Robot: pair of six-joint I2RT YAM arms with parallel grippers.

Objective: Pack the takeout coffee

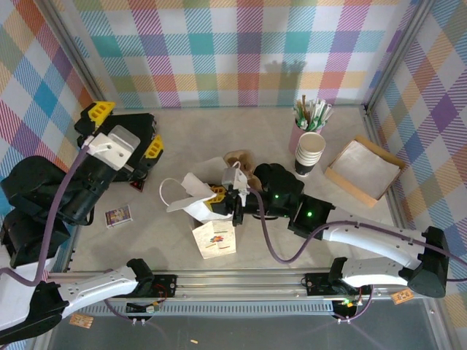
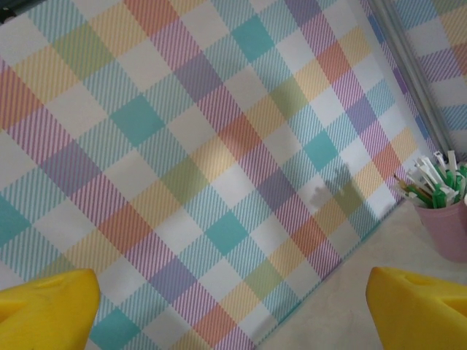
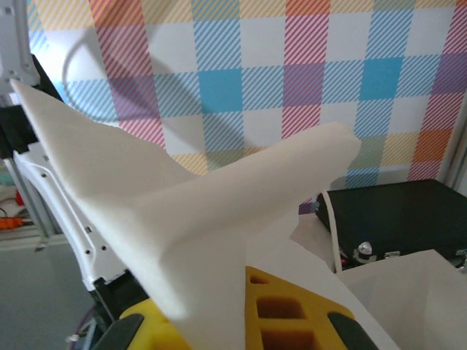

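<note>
Pinching white paper napkin in clenched right gripper (image 1: pixel 228 201); holding left gripper (image 2: pixel 233 310) spread wide, empty. Cannot tell takeout coffee's place, perhaps inside bag beside right jaws. Judged light, crushable, spill-prone: gripping mid-wall gently, upright.

The left arm rises from the bottom left of the overhead view and folds back at the left edge. The left gripper (image 1: pixel 125 130) sits upper left, its 2 yellow fingers (image 2: pixel 45 310) spread wide. The right arm reaches from lower right toward centre, with the right gripper (image 1: pixel 216 199) clamped on a white paper napkin (image 3: pixel 182 219).
</note>
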